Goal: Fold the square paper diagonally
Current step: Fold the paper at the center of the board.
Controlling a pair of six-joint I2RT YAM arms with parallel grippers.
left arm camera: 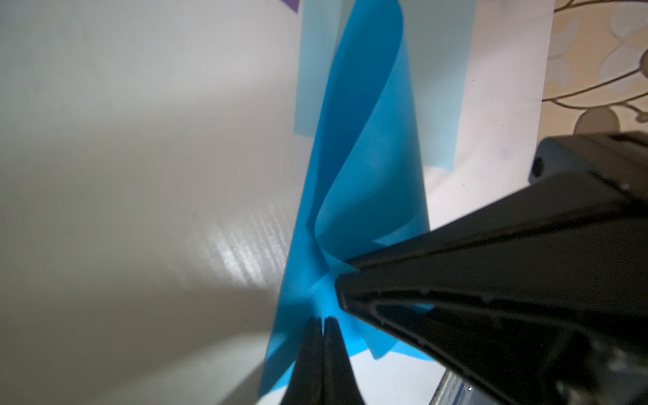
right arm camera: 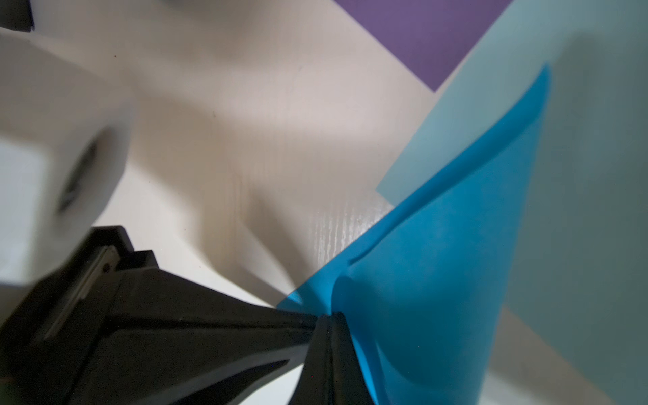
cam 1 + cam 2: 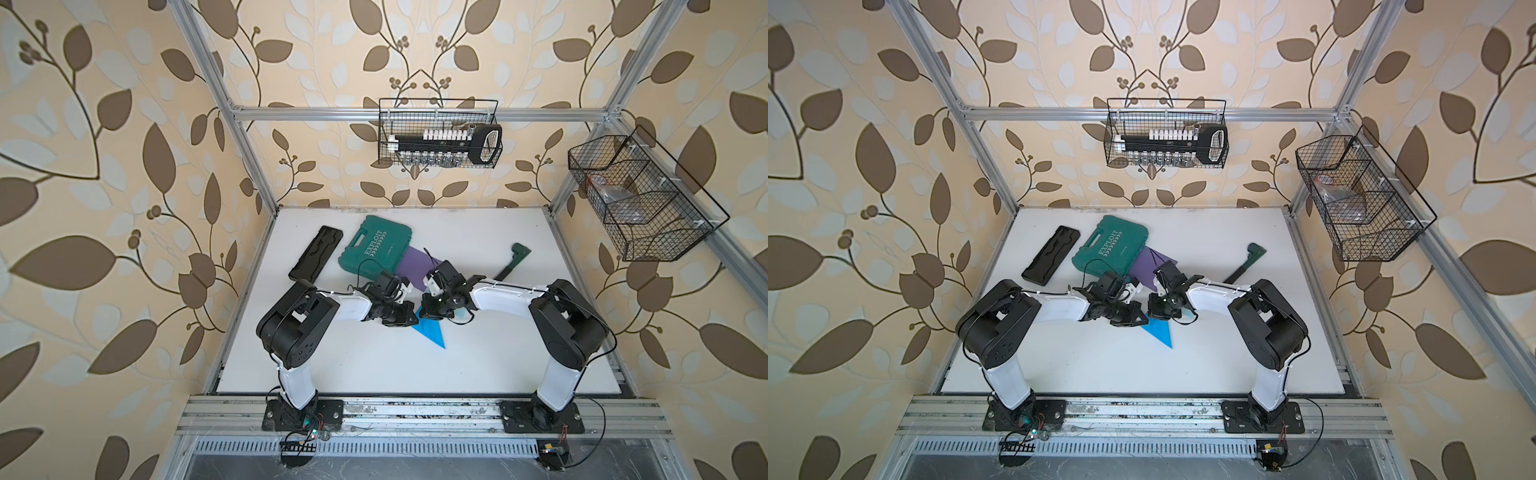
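The left jaws and right jaws meet tip to tip, both clenched on the thin, smooth blue paper [image 1: 368, 157], seemingly at pinched-together corners; it curls away from their tips in a soft, uncreased loop over the glossy white desk [image 1: 140, 175].

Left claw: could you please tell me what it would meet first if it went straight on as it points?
Probably only more blue paper: the left claw seems shut on its curled fold. The right claw lies just beside that line.
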